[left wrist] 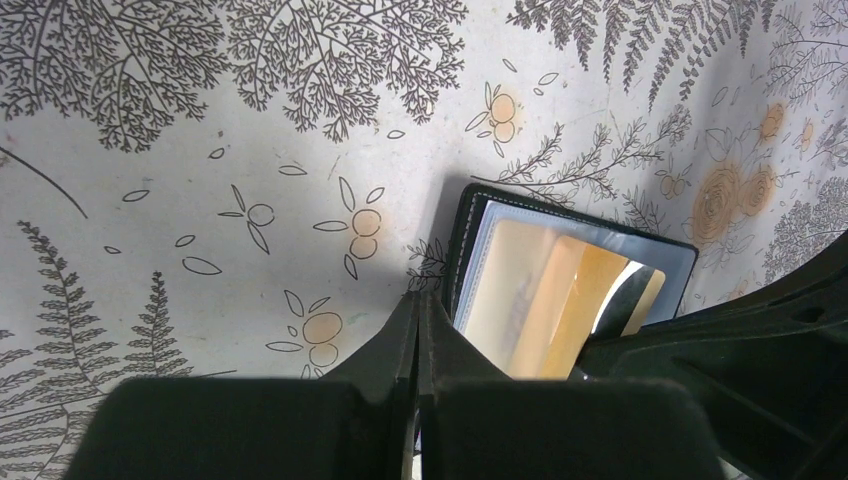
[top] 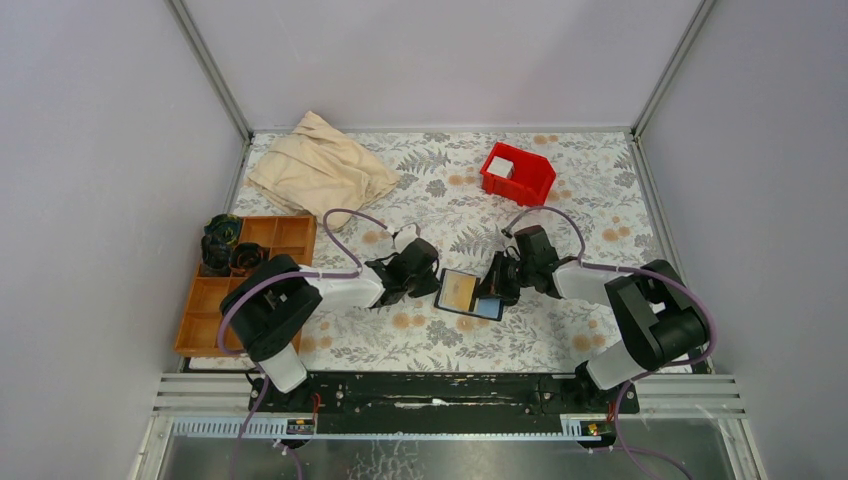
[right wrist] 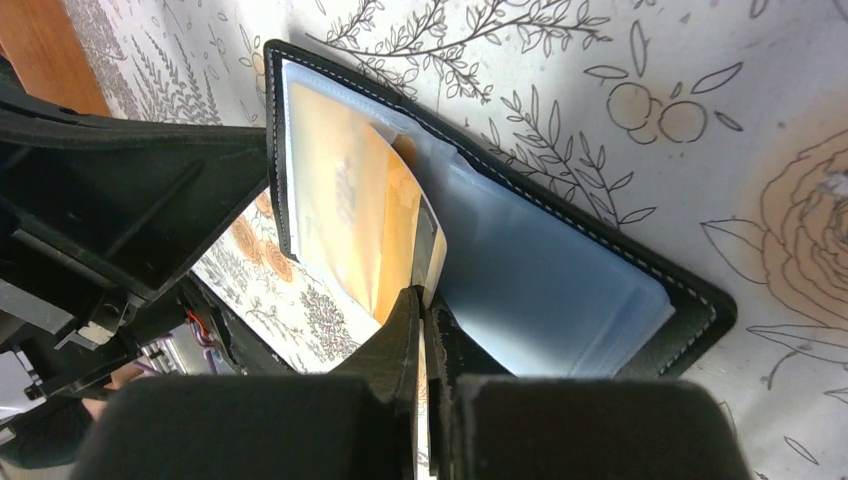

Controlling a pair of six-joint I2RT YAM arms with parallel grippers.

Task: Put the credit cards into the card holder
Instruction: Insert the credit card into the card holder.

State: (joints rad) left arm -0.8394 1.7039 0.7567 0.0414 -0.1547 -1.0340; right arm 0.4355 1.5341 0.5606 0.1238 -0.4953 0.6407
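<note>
One floral-printed table (top: pixel 545 345), seen whole only from above. Beige cloth (top: pixel 320 168) bunched at far left. Brown compartment tray (top: pixel 215 310) along the left edge, dark round items (top: pixel 225 245) in its far cells. Red bin (top: pixel 535 187) at far right with a white item (top: pixel 500 165) inside.

Card holder (top: pixel 470 297) lying open and flat at table centre, at the two grippers: left gripper (top: pixel 435 285) at its left edge, right gripper (top: pixel 487 292) over its middle.

From the left wrist: card holder (left wrist: pixel 570 232) with white stitching on the black rim and a clear sleeve over a tan card (left wrist: pixel 540 300). Left gripper (left wrist: pixel 420 300) pressed fully together, nothing seen between the fingers, tips just beside the holder's left edge. Contact with that edge not discernible.

From the right wrist only: tan card (right wrist: pixel 345 210) tilted up out of the pale blue sleeve of the card holder (right wrist: pixel 560 270), its free edge running into the right gripper (right wrist: pixel 422 300). Fingers closed to a hairline and pinching that edge.

Print on the card face too blurred to read in either wrist view.
</note>
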